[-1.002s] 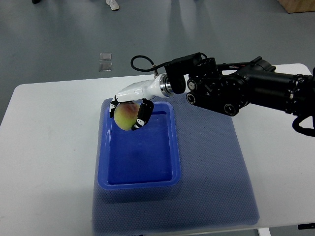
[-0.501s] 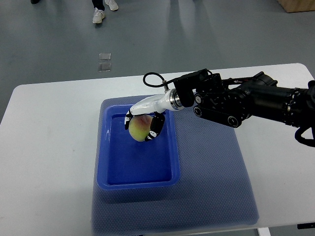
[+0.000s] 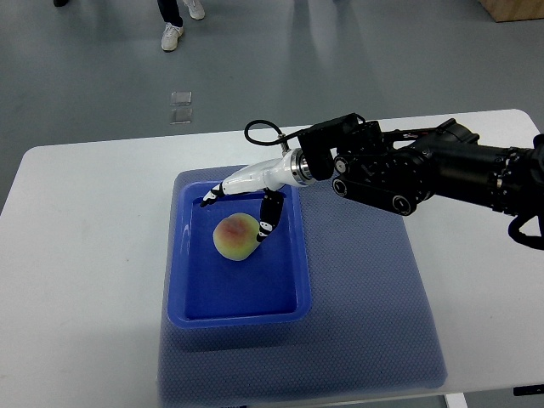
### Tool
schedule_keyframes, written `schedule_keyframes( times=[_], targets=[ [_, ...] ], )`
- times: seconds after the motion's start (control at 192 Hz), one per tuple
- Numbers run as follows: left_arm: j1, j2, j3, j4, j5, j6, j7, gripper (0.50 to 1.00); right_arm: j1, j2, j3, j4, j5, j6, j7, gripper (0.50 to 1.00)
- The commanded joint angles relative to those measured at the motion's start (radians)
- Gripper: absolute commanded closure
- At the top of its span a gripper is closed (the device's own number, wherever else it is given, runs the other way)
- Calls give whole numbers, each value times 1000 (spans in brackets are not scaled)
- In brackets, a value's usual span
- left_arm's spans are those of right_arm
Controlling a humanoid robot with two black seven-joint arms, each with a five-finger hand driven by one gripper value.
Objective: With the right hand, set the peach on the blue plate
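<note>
Peach (image 3: 236, 237), yellow-pink, sits inside blue plate (image 3: 239, 304) (rectangular tray), toward its 12 o'clock end.

A white rectangular table (image 3: 85, 255) with rounded corners stands on a grey floor (image 3: 382, 59), spreading out to the left of the hand and beneath it. A dark blue textured mat (image 3: 365, 306) lies on the tabletop, directly below the hand and reaching towards the near edge. Beyond the hand, on the floor, sit two small clear square tiles (image 3: 180, 106). Farther off, a person's white shoes (image 3: 180, 24) show at the top edge.
</note>
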Motion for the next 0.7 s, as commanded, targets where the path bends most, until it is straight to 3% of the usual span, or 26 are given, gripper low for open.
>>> schedule_keyframes(
  times=[0.0,0.151,0.303,0.538,0.694],
  targets=[
    [0,0,0,0,0,0,0,500,18,0,37,2,63,-5,0,572],
    [0,0,0,0,0,0,1,500,27,-31,88,2,146,0,-1,572],
    [0,0,0,0,0,0,0,500,12,-130,189,2,300,0,-9,574],
    [0,0,-2,0,0,0,0,500,-106,-239,338,2,474,-15,-13,576],
    [0,0,-2,0,0,0,0,500,-253,-302,501,-3,566,-112,-23,576]
  ],
)
